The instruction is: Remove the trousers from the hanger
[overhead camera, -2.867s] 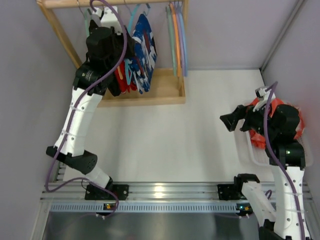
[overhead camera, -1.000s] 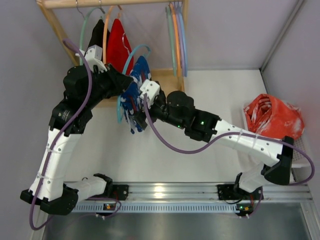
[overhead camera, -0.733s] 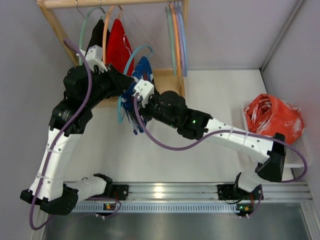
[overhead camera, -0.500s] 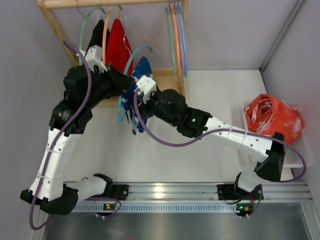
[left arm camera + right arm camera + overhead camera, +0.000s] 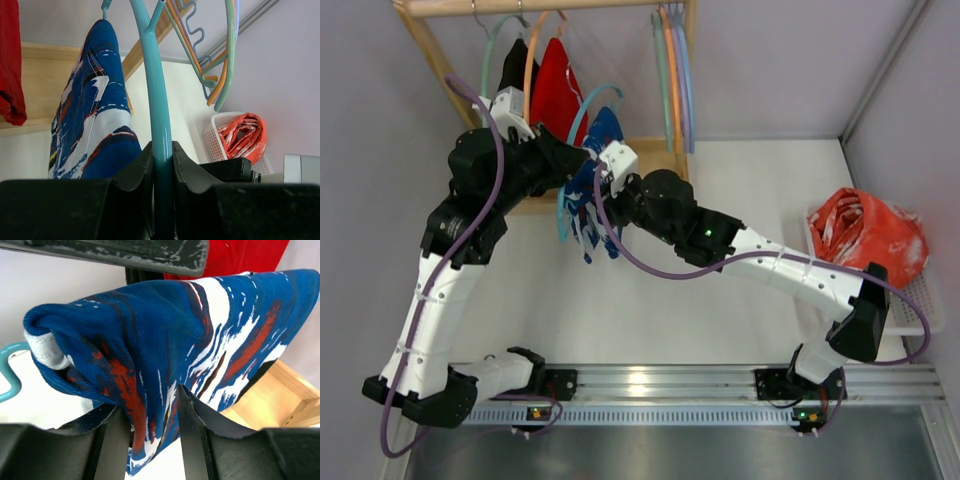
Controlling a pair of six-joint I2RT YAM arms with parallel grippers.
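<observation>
One pair of trousers [image 5: 95,125] hangs lengthwise down (over hanger [image 5: 160,110]).

Top camera sits above and behind my bases, looking down on the whole table [image 5: 720,300] and the wooden rack [image 5: 428,55] at far left. My left wrist camera, tight in, stares up along the hanger [image 5: 159,125] toward the far wall. My right wrist camera, closer still, is filled by the trousers [image 5: 175,330]. All three share those trousers. The teal curve at the right wrist view's edge is, I think, the same hanger.
</observation>
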